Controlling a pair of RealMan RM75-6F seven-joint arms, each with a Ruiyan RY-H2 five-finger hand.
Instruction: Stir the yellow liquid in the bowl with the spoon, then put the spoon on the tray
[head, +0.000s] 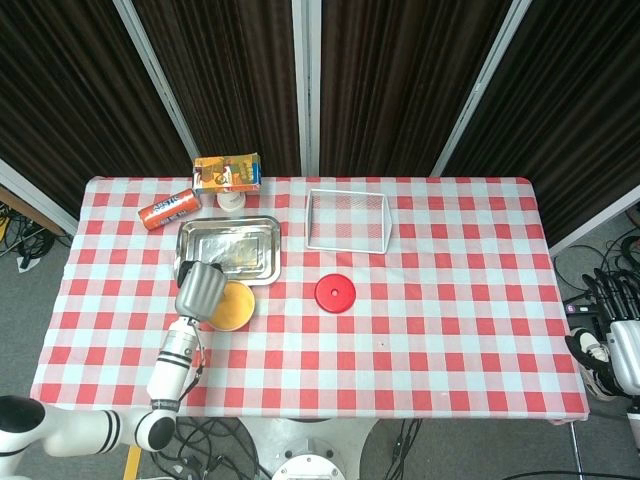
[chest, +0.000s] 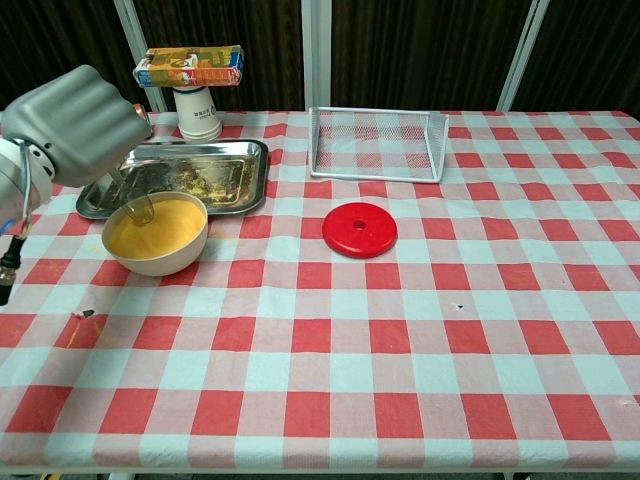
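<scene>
A cream bowl (chest: 156, 241) of yellow liquid (chest: 163, 226) sits just in front of the steel tray (chest: 184, 174) at the table's left. My left hand (chest: 77, 125) hovers above the bowl's far left rim and grips the metal spoon (chest: 134, 203), which hangs steeply with its bowl at the liquid's surface. In the head view the left hand (head: 200, 291) covers the left part of the bowl (head: 235, 305), right below the tray (head: 230, 250). My right hand (head: 625, 355) hangs off the table's right edge, its fingers hard to make out.
A red disc (chest: 360, 228) lies mid-table, with a white wire basket (chest: 377, 143) behind it. Behind the tray stand a white cup (chest: 199, 113) with an orange carton (chest: 190, 66) on top and a lying red can (head: 168, 209).
</scene>
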